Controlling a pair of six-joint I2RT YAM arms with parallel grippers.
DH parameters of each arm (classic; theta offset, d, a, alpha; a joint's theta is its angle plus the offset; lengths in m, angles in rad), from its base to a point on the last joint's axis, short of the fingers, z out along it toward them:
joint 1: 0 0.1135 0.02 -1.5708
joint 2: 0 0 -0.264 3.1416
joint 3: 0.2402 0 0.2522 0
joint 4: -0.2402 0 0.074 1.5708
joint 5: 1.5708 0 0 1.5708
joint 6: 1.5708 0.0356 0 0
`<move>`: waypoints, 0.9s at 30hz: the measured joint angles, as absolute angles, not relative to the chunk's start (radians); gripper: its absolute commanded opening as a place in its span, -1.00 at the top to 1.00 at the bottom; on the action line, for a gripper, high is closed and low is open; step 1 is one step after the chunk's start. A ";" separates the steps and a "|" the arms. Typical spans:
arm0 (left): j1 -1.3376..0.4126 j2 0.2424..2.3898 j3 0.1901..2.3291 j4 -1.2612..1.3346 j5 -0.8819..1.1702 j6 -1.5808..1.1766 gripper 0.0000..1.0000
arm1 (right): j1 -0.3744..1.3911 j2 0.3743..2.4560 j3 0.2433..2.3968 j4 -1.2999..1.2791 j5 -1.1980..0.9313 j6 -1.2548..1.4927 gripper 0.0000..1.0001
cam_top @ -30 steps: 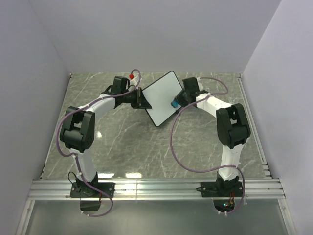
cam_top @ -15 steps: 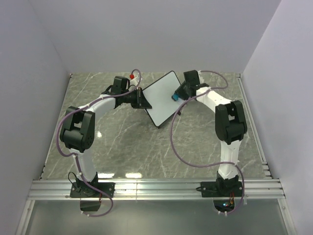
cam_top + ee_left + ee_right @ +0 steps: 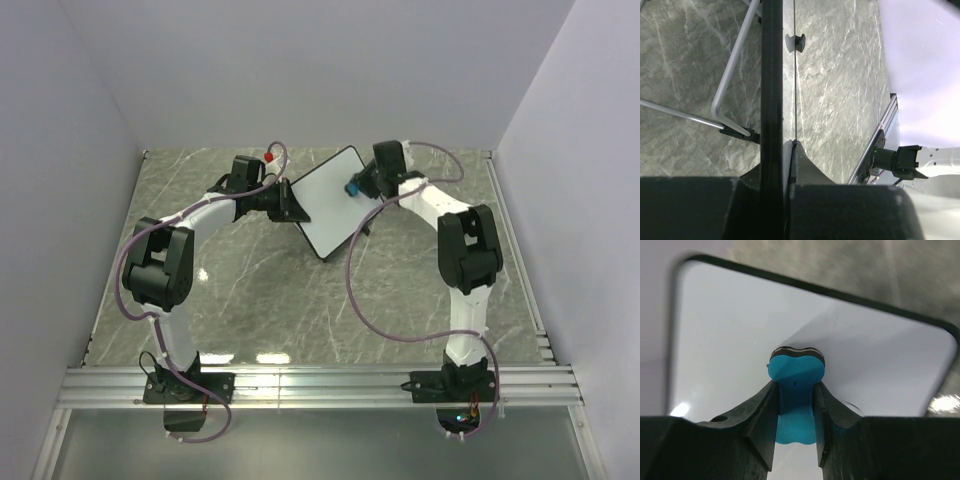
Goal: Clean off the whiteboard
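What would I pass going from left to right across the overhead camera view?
In order: left arm's elbow → left gripper → whiteboard → blue eraser → right arm's elbow.

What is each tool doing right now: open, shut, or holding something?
Left tool: closed on the whiteboard, at its edge.
Right tool: closed on the blue eraser.
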State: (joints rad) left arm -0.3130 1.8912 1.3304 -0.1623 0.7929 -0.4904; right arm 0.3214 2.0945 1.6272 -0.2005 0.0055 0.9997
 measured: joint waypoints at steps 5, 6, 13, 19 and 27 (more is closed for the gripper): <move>-0.313 1.891 1.331 -0.162 0.793 -0.490 0.99 | 0.300 2.008 1.401 -0.141 -0.001 1.030 1.00; -0.313 1.891 1.331 -0.162 0.793 -0.490 0.99 | 0.295 2.002 1.382 -0.141 -0.001 1.030 1.00; -0.313 1.892 1.336 -0.166 0.792 -0.490 0.99 | 0.281 2.000 1.354 -0.139 -0.001 1.032 1.00; -0.313 1.895 1.347 -0.176 0.791 -0.486 0.99 | 0.283 2.024 1.425 -0.197 -0.001 1.027 1.00; -0.314 1.923 1.392 -0.214 0.799 -0.465 0.99 | 0.315 2.097 1.668 -0.231 -0.047 1.026 1.00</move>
